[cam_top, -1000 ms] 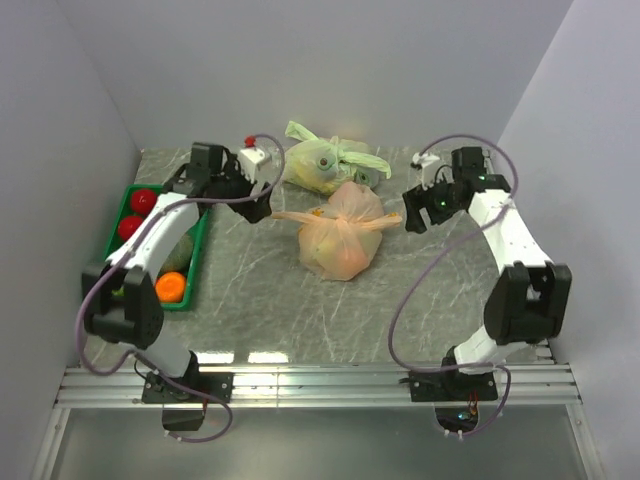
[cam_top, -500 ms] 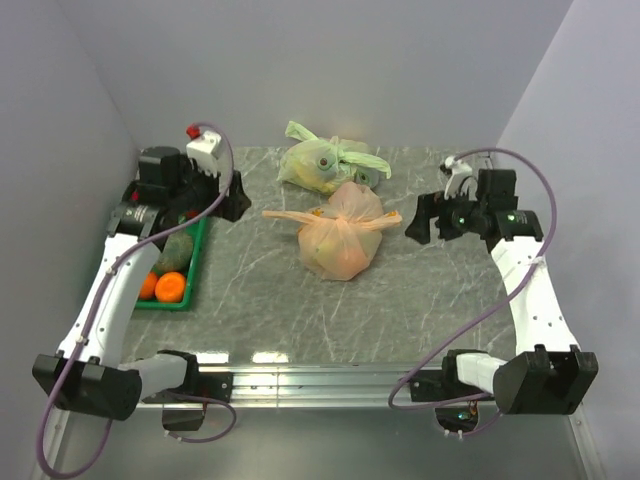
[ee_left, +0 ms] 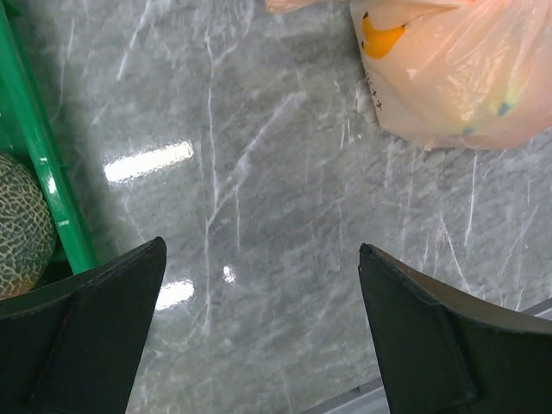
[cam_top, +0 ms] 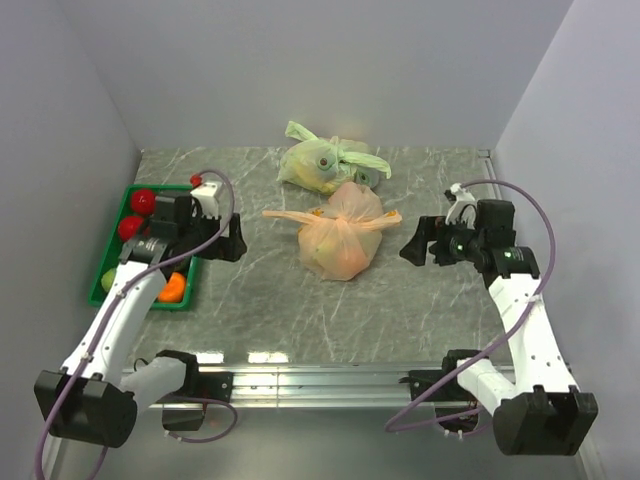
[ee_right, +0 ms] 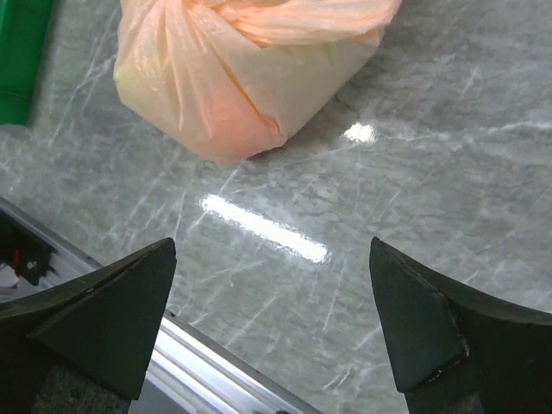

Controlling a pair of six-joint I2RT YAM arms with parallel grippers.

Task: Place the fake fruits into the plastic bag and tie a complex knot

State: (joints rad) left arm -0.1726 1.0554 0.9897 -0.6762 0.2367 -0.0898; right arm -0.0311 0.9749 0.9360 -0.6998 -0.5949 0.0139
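Observation:
The peach-orange plastic bag (cam_top: 342,245) lies filled at the table's middle, and fake fruits show only dimly through it. Its knot (cam_top: 346,217) sits on top, with one thin tail out to each side. The left wrist view catches the bag (ee_left: 457,78) at top right with a banana print (ee_left: 379,39). In the right wrist view the bag (ee_right: 250,69) lies at the top. My left gripper (cam_top: 232,243) (ee_left: 261,250) stands open over bare table, left of the bag. My right gripper (cam_top: 413,243) (ee_right: 272,246) is open on the bag's right, apart from it.
A green tray (cam_top: 192,262) at the left holds red fruits (cam_top: 142,200), an orange (cam_top: 172,288) and a netted melon (ee_left: 21,224). A knotted pale green bag (cam_top: 325,165) lies behind the peach one. An aluminium rail (cam_top: 320,378) runs along the near edge.
Both arms have drawn back from the bag's tails toward the near edge. The left gripper moved left toward the tray, then toward the near edge. The bag has not moved.

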